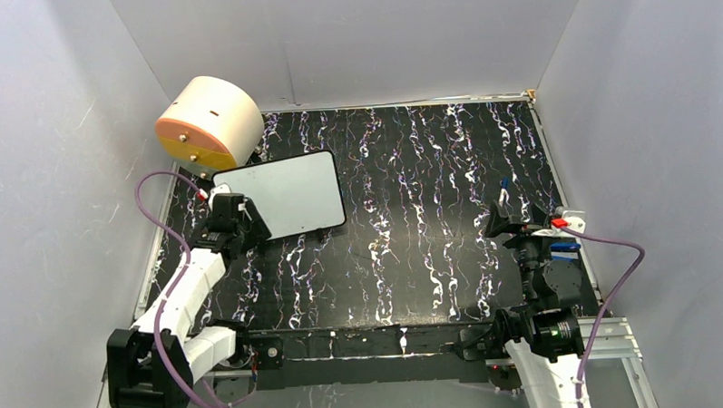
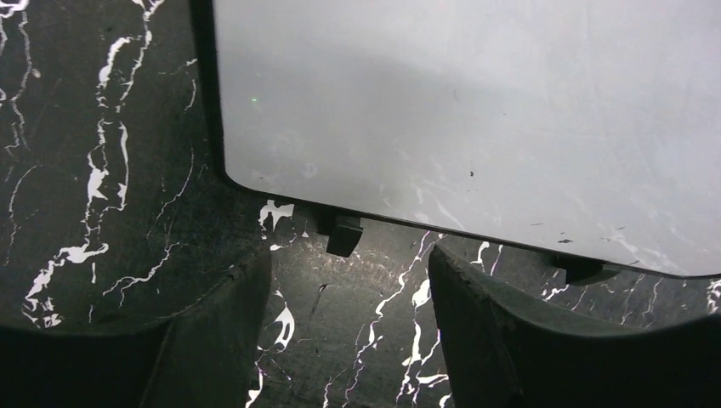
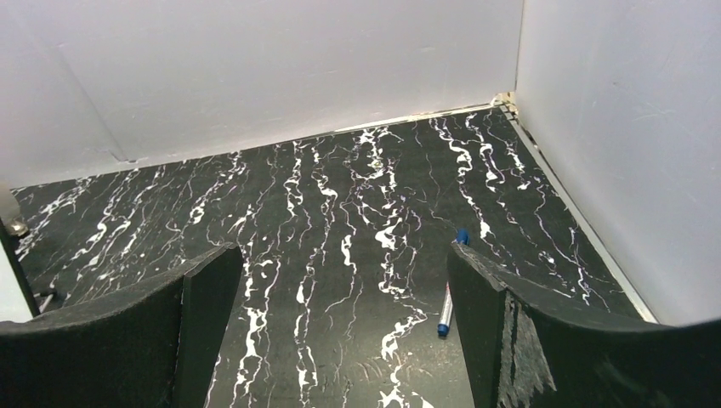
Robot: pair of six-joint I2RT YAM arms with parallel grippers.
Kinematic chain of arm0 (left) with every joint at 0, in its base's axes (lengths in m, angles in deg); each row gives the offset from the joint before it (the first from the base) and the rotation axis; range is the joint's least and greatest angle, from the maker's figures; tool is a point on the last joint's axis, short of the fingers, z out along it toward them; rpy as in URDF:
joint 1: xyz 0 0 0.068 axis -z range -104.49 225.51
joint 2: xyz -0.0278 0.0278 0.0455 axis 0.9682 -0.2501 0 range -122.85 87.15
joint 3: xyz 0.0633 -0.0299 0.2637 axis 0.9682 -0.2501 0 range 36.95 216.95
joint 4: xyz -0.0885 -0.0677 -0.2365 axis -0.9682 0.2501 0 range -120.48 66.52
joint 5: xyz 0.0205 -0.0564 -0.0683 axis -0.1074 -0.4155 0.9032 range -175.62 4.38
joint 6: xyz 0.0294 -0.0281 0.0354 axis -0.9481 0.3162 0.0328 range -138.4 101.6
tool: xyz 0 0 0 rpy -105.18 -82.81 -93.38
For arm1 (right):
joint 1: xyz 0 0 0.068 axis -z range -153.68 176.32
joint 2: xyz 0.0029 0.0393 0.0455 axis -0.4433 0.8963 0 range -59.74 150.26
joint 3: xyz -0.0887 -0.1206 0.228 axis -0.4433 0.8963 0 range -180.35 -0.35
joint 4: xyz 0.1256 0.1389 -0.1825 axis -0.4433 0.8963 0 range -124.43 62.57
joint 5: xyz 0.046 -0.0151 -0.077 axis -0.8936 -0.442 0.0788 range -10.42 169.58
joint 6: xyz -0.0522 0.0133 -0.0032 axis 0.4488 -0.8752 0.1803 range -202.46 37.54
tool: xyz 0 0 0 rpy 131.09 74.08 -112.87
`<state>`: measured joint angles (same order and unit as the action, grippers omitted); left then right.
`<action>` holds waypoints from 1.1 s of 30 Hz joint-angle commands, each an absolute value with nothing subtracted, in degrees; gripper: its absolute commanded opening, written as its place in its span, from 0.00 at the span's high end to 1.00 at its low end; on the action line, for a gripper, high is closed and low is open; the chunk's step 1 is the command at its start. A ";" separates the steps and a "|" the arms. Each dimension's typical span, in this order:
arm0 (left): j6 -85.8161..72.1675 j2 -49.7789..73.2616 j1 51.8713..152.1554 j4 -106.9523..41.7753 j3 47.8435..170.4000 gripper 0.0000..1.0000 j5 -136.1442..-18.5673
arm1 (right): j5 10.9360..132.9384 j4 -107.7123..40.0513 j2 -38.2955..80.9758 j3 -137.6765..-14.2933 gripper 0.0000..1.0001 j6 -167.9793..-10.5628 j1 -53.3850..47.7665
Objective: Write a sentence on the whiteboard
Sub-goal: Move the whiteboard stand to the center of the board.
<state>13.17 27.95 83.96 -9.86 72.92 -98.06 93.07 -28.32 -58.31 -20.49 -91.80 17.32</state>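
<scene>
Currently on record: 1 whiteboard, face plain grey-white, lying flat on the left half of the black marbled table, its far left corner near 1 cream-and-orange drum. Left gripper is at the board's near left corner, jaws apart with nothing between them. Right gripper is at the right side, jaws wide apart and empty, with 1 blue marker lying on the table just beside its right finger.
</scene>
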 commanded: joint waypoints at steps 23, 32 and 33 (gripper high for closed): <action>20.84 20.88 83.94 -15.57 68.59 0.59 -94.01 | 92.88 -29.92 -59.39 -22.69 0.01 -92.04 14.21; 19.99 15.96 84.22 -18.24 70.22 0.59 -94.36 | 92.50 -29.92 -59.39 -22.68 0.01 -91.99 13.93; 19.10 15.29 84.22 -18.04 71.04 0.59 -94.02 | 92.39 -29.93 -59.39 -22.68 0.01 -92.03 14.00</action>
<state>20.18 16.91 83.98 -16.24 68.74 -93.93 92.88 -27.68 -58.31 -20.58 -92.54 14.50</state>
